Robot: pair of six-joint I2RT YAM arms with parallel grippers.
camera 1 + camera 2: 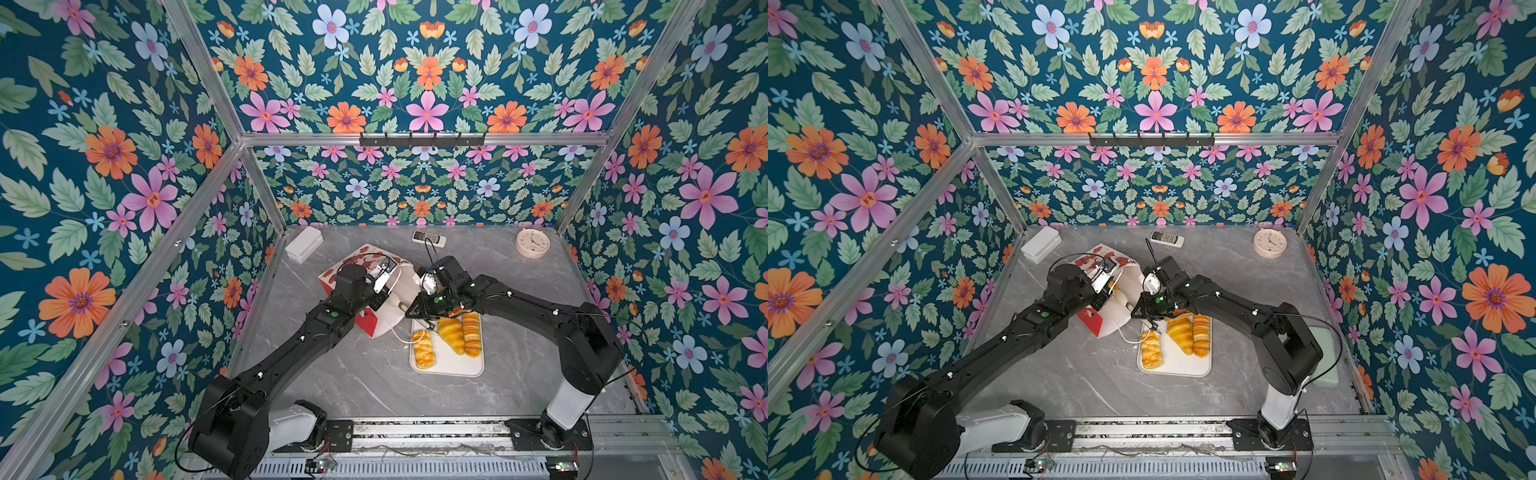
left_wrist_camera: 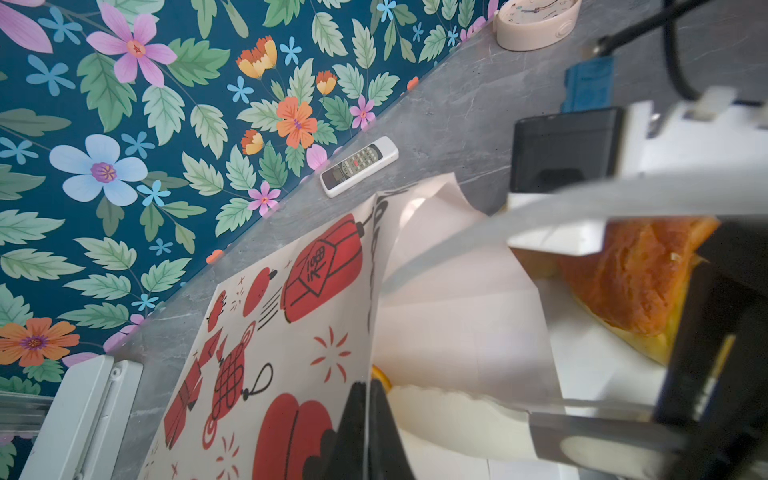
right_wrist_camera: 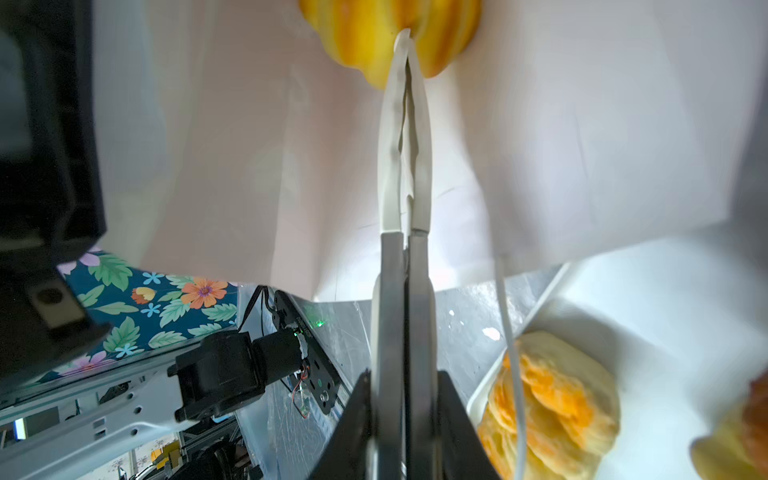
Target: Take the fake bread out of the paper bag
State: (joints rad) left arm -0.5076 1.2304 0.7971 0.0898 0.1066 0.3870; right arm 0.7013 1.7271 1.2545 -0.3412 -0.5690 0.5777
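Note:
The paper bag (image 1: 365,259) lies on its side, its mouth facing the white tray (image 1: 446,368). My left gripper (image 2: 369,399) is shut on the upper edge of the bag's mouth and holds it up; in a top view it shows as the left gripper (image 1: 380,297). My right gripper (image 3: 405,424) is shut on metal tongs (image 3: 405,166) that reach into the bag. Their white tips are together and touch a yellow ridged piece of fake bread (image 3: 365,37) deep inside. Four more pieces lie on the tray: plaited (image 1: 424,351), croissant (image 1: 451,334), ridged loaf (image 1: 471,334) and a browned one partly hidden by my right arm.
At the back of the grey table are a white box (image 1: 303,245), a remote control (image 1: 429,237) and a round pink clock (image 1: 532,242). The bag's cord handle (image 1: 409,334) trails onto the tray. Flowered walls close in three sides.

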